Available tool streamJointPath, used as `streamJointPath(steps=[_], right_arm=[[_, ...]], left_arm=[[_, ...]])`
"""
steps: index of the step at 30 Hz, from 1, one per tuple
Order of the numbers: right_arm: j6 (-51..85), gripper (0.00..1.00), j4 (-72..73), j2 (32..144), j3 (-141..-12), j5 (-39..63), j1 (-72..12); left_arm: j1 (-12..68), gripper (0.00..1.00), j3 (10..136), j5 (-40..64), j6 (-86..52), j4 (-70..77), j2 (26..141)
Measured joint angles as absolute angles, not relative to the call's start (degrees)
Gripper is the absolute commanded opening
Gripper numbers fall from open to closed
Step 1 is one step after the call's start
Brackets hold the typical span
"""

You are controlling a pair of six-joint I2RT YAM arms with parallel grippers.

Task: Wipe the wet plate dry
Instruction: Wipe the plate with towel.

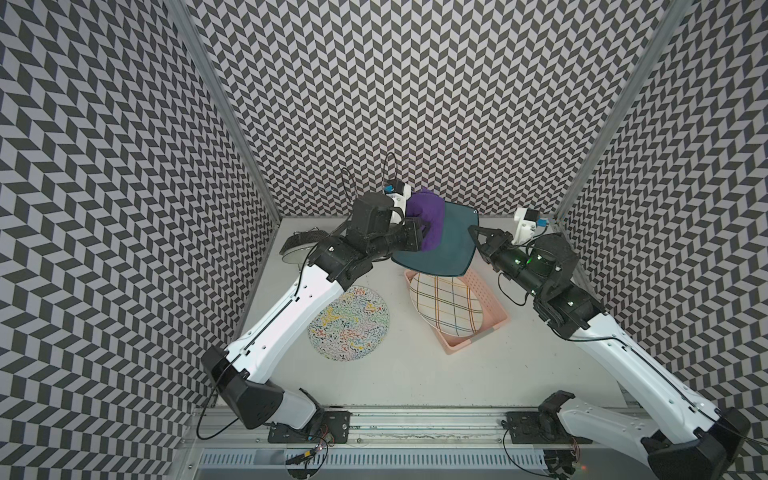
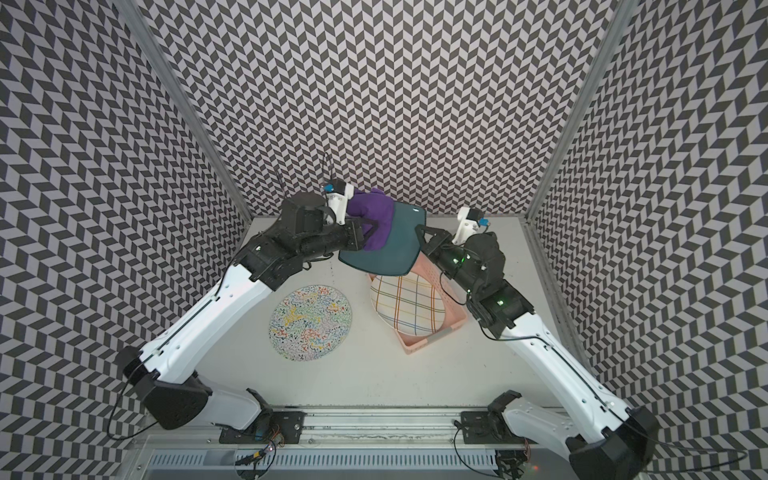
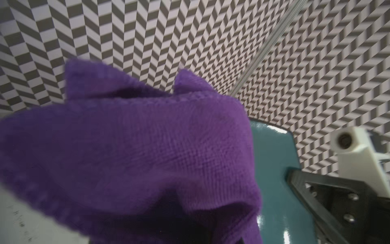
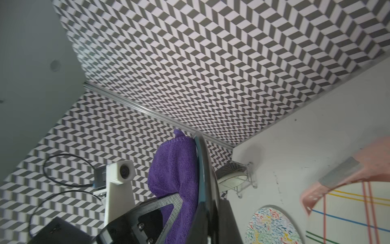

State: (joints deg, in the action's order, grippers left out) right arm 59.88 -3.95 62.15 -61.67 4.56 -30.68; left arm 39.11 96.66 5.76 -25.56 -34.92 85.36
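In both top views we see the teal plate (image 1: 444, 245) held tilted off the bench (image 1: 415, 365), above the far end of the pink basket (image 1: 494, 309). Our right tool (image 1: 475, 232) is clamped on the plate's rim on the side nearer the right arm. Our left tool (image 1: 424, 233) is closed on the purple cloth (image 1: 424, 214), which lies pressed against the plate's face on the side away from the right tool. A plaid plate (image 2: 409, 305) leans in the basket just below the teal plate. A speckled plate (image 2: 309, 322) lies flat on the bench, beside the basket and nearer the left arm.

From the left wrist, the cloth (image 3: 147, 147) fills most of the frame and covers part of the teal plate (image 3: 272, 164); the right tool's black finger (image 3: 306, 186) sits on the plate's edge.

From the right wrist, we see the teal plate (image 4: 203, 169) edge-on, with the cloth (image 4: 175, 175) flat against it and the left tool's finger (image 4: 168, 202) against the cloth. Beyond the plate a small wire rack (image 4: 236, 177) stands on the bench.
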Motion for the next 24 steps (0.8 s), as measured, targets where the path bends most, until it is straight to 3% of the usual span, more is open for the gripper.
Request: streamJointPath(steps=[6, 11, 16, 21, 24], right_arm=[[59.7, 0.0, -4.6, 60.9, -58.9, 3.2, -35.7], [60.8, 0.0, -4.7, 59.7, -58.2, 1.0, -35.7], [60.8, 0.0, -4.4, 59.2, -58.3, -1.1, -33.0], [61.1, 0.0, -3.6, 58.0, -58.3, 0.3, -32.4], [61.8, 0.0, -3.2, 58.1, -58.3, 1.1, -32.5]], left_arm=[[44.2, 0.0, 100.3, 5.5, -18.8, -39.1, 87.5], [47.6, 0.0, 95.3, 8.5, -17.9, -35.6, 84.7], [45.6, 0.0, 89.1, 11.3, -18.1, -37.0, 78.5], [38.4, 0.0, 89.3, 14.8, -18.7, -37.8, 76.6], [39.7, 0.0, 91.1, 18.0, -18.6, -37.7, 78.0]])
